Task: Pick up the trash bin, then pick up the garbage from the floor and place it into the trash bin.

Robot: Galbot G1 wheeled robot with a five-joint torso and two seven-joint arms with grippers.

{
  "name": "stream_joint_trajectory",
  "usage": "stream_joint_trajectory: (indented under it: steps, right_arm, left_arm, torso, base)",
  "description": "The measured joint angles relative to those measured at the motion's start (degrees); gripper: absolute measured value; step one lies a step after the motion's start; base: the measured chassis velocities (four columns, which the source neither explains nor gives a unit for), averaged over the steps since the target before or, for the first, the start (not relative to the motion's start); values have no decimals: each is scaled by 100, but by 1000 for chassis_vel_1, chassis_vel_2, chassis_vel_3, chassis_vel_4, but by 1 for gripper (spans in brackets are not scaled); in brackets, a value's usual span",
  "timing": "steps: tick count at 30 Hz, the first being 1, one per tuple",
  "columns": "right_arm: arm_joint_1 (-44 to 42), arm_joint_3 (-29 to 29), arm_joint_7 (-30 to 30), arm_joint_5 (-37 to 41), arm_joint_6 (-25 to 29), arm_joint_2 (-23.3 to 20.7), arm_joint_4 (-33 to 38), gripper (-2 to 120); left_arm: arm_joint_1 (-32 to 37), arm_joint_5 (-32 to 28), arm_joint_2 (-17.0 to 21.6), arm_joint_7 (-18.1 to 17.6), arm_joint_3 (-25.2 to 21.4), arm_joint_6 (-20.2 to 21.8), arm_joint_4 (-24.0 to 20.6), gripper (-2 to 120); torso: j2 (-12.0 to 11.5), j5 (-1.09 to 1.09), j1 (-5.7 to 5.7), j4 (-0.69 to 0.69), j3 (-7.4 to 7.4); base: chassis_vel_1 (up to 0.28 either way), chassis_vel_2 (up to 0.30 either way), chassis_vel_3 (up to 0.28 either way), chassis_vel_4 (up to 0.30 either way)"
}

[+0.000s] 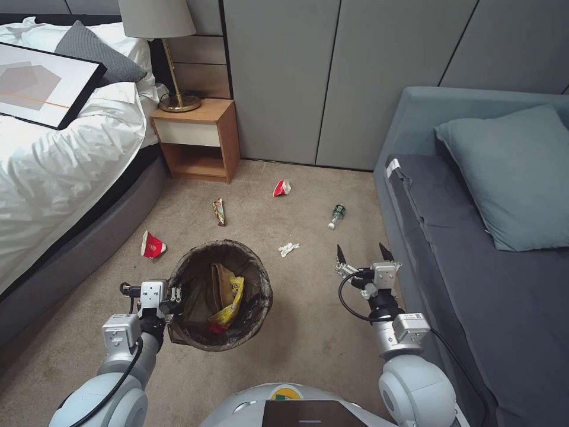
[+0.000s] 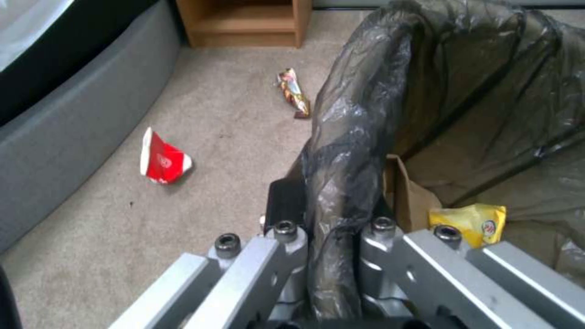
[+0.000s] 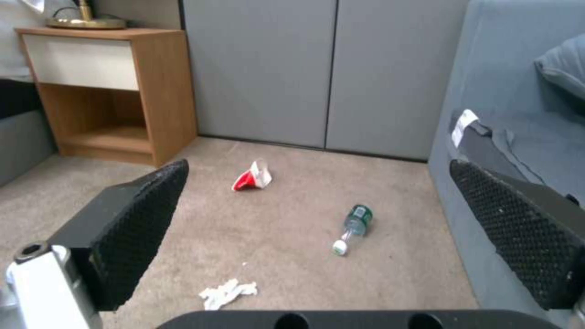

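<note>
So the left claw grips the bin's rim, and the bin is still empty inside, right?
Not empty. The head view shows a yellow wrapper and a brown paper bag already inside the trash bin. The left claw does grip its rim.

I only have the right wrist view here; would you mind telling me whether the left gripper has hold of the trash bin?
Observer: Yes, the left gripper is shut on the trash bin at its bag-covered rim.
Operator: Thank you. Is anything inside it?
Observer: A brown paper bag and a yellow wrapper.
Operator: Any litter I can't see?
Observer: A crushed red cup lies by the bed, and a gold wrapper lies beyond the bin.
</note>
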Motion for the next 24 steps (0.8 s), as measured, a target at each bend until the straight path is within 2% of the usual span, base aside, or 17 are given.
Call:
stream_joint_trajectory:
  steps: [6,24]
  right_arm:
    - [-18,7,-18,0,-3,-11,21,100]
    - [15,-41,-34,-26,-25,-34,33,100]
  left_arm:
    - [13,11,0,5,-1,-3,0,5]
    - [20,18,-11,18,-10,-23,0,5]
  torso:
    - [0,0,0,0,0]
    - [0,0,0,0,0]
  base:
    - [0,0,0,0]
    - [-68,67,64,-67]
